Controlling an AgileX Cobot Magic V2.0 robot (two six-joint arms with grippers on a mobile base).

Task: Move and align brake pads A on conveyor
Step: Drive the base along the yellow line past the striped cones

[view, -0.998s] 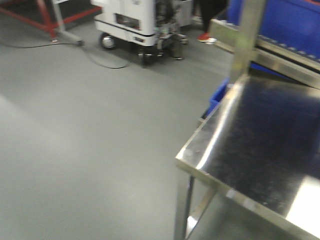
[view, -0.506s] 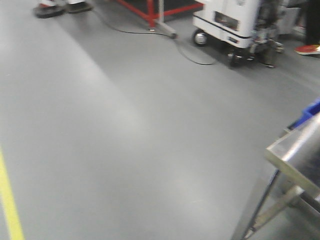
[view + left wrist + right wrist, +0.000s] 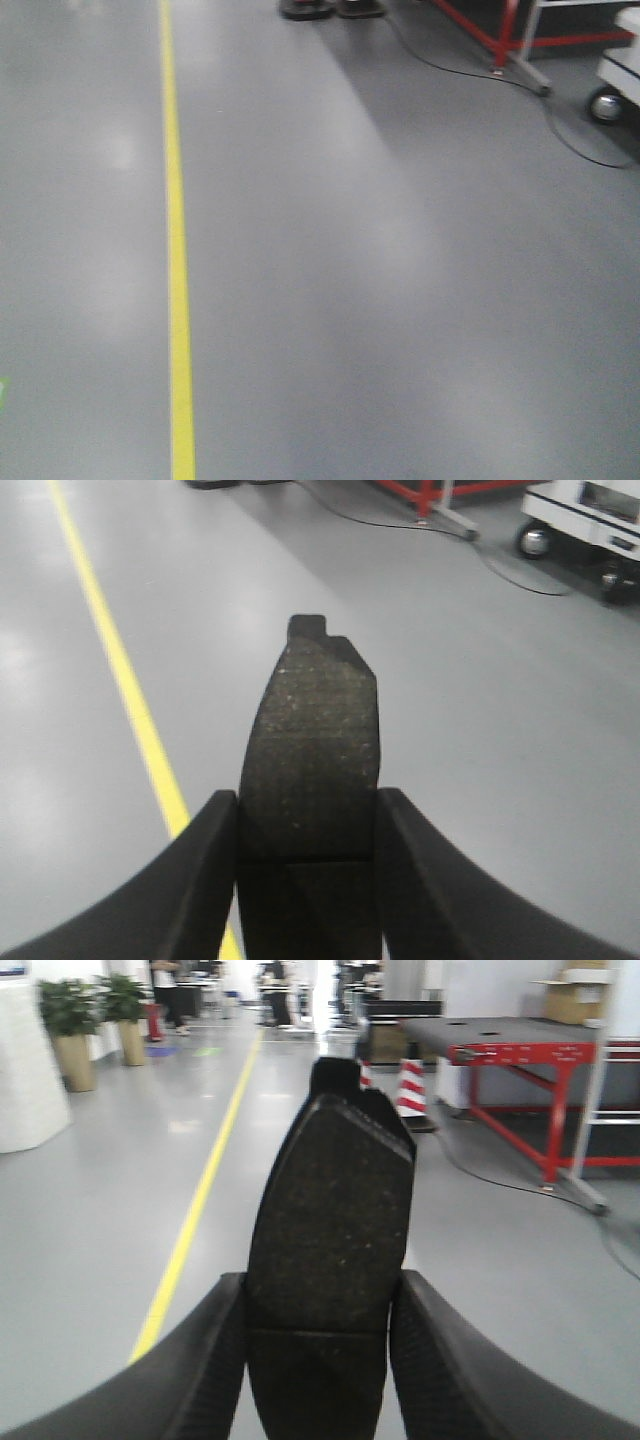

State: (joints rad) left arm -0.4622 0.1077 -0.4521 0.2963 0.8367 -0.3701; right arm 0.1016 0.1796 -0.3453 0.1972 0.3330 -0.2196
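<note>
Floor (image 3: 400,300) fills the front-facing view, smooth and grey. A yellow line (image 3: 177,250) runs from the top edge to the bottom on the left side. At the upper right stand a red frame (image 3: 500,25) and the wheel of a white cart (image 3: 605,103). Two dark shapes (image 3: 330,10) sit at the top edge (too blurred to name).

In the left wrist view, the left gripper (image 3: 308,810) is clamped on a brake pad (image 3: 315,730), with a black finger (image 3: 205,880) pressed against each long edge. The pad points away from the camera, held above the grey floor. Its speckled grey friction face is towards the lens, and the centre groove shows as a thin dark line low down between the fingers. A notched black tab caps its far end. The yellow line passes to the left of it, and the red frame and white cart lie at the upper right.

In the right wrist view, the right gripper (image 3: 318,1305) grips a second brake pad (image 3: 335,1220) the same way, face to the lens and groove between the fingers. Behind it are the yellow line, a red-framed table (image 3: 520,1055), striped cones (image 3: 410,1085) and potted plants (image 3: 70,1010).
</note>
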